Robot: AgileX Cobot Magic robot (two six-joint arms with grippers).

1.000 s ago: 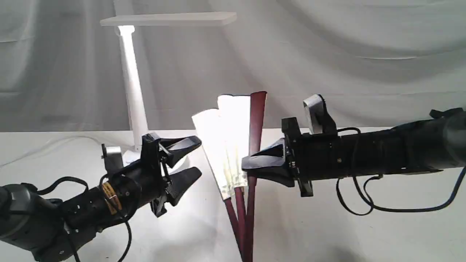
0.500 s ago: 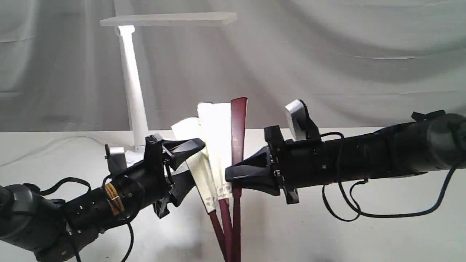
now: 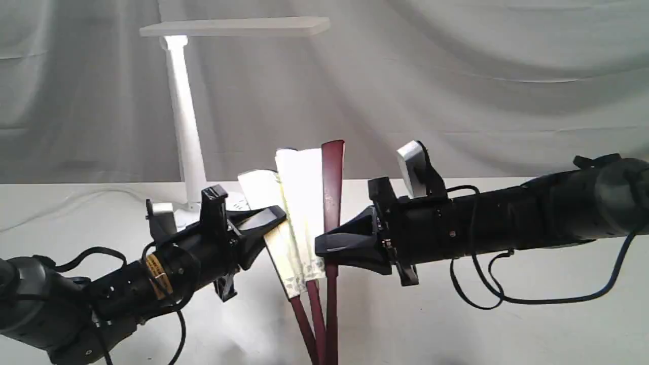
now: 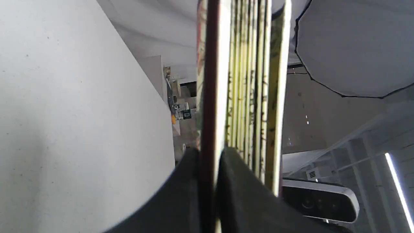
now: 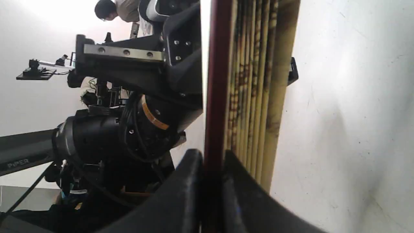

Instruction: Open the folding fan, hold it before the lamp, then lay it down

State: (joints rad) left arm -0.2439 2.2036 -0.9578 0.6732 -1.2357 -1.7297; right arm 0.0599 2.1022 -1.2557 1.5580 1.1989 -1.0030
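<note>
At the upper left of the exterior view stands the lamp (image 3: 185, 126), its base mostly hidden behind the left gripper (image 3: 271, 220), which is clamped on the left outer rib of the folding fan (image 3: 299, 203). The fan is upright at centre, barely spread, its pivot cut off below. The right gripper (image 3: 324, 248) pinches the maroon right rib. Only the wrist views show the pleats' black lettering.

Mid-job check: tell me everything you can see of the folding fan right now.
The folding fan stands roughly upright and only partly open, with a few pleats spread. Its leaf looks like cream-yellow paper with black calligraphy and a patterned border, brightly lit. Dark maroon wooden ribs converge toward the bottom edge of the exterior view, where the pivot is cut off. The left gripper has its jaws shut on one outer rib, the right gripper on the other. The lamp stands behind.
</note>
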